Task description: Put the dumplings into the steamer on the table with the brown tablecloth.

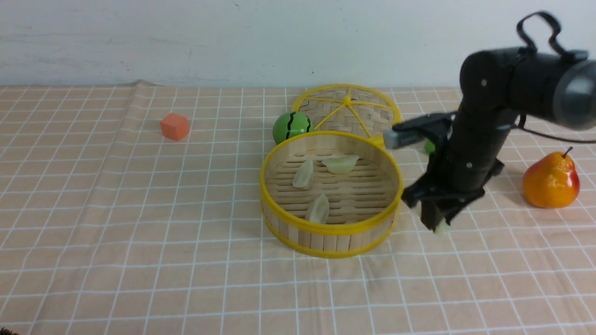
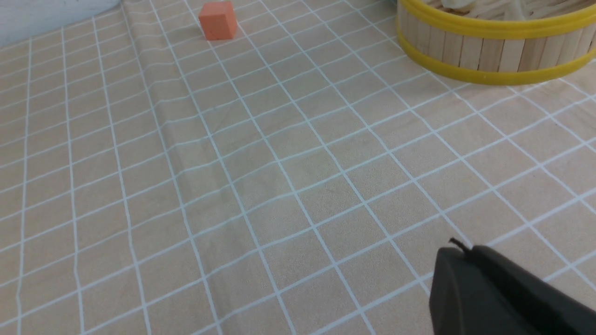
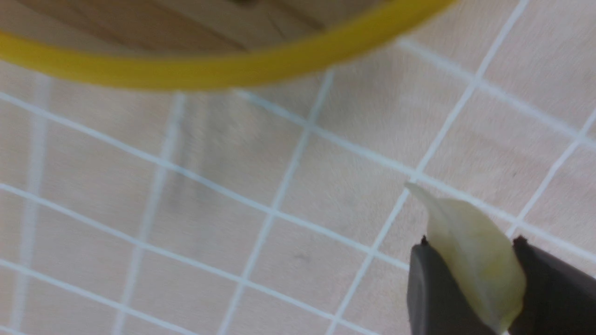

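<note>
- The robot's right arm, dark and jointed, reaches in from the far right, its forearm angled down and its gripper (image 1: 435, 218) pointing toward the cloth just right of the steamer.
- The right gripper's fingers are clamped on a pale green, crescent-shaped dumpling (image 3: 475, 256), one finger on either side, its pointed tip protruding.
- The round bamboo steamer with yellow rims (image 1: 331, 232) sits near the middle of the table, covered in a light brown cloth with a white grid (image 1: 186, 260).
- Three pale crescent-shaped dumplings lie inside: one at left (image 1: 303, 175), one on the far side (image 1: 340, 164), one on the near side (image 1: 318, 209).
- The left arm's dark gripper (image 2: 465, 249) hangs over the near left of the cloth, its fingertips together, holding nothing.
- Beyond the steamer rest a green striped ball-shaped object (image 1: 292, 126) and a woven, yellow-spoked lid (image 1: 347, 107); an orange-red block (image 1: 175, 126) sits far left, an orange-yellow pear (image 1: 551, 180) at right.
</note>
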`<state>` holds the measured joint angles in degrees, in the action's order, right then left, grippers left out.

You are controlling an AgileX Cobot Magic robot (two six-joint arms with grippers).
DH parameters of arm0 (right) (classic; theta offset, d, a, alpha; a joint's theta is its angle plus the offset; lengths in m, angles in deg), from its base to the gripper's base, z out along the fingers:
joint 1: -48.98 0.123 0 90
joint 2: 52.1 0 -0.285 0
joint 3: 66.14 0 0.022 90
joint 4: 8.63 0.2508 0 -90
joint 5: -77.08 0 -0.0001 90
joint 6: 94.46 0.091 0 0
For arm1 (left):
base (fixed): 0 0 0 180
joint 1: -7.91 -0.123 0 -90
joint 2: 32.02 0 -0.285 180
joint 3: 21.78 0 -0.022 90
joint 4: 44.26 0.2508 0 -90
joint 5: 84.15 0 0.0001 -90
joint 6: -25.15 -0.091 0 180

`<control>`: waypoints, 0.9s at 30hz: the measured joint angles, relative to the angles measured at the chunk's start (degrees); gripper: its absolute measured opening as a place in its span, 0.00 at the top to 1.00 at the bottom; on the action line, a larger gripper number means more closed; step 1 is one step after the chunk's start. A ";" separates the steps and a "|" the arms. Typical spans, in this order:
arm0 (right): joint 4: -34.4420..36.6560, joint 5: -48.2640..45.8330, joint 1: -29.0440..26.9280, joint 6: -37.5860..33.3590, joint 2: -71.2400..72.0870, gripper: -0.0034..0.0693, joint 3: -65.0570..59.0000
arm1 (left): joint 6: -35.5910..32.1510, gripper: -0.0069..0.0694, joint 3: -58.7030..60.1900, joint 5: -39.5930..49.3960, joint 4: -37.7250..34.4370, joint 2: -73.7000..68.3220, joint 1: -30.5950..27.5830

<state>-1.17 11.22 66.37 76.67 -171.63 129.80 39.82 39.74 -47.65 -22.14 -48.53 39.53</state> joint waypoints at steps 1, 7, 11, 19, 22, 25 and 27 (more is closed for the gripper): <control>1.72 0.55 0.34 -0.92 0.87 0.67 1.69 | 0.00 0.90 0.00 -0.09 0.00 0.00 0.00; 10.07 13.64 4.07 -14.64 0.42 0.67 5.01 | 0.00 0.90 0.00 -0.15 0.21 0.00 0.00; 10.49 19.03 4.46 -18.17 -5.88 0.67 5.01 | 0.00 0.89 0.00 -0.15 0.25 0.00 0.00; 7.94 17.75 4.40 -12.60 -8.16 0.35 6.45 | 0.00 0.88 0.00 -0.19 0.65 0.00 0.00; 5.10 12.88 4.40 -9.46 -5.39 0.25 9.62 | 0.00 0.88 0.00 -0.19 0.65 0.00 0.00; -2.12 4.58 4.40 -0.79 2.75 0.23 16.71 | 0.00 0.87 0.00 -0.19 0.71 0.00 0.00; -4.75 3.03 4.40 0.80 6.51 0.25 18.43 | 0.00 0.87 0.00 -0.19 0.71 0.00 0.00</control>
<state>-5.92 14.26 70.77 77.48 -165.12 148.23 39.82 39.74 -47.84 -21.43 -48.53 39.53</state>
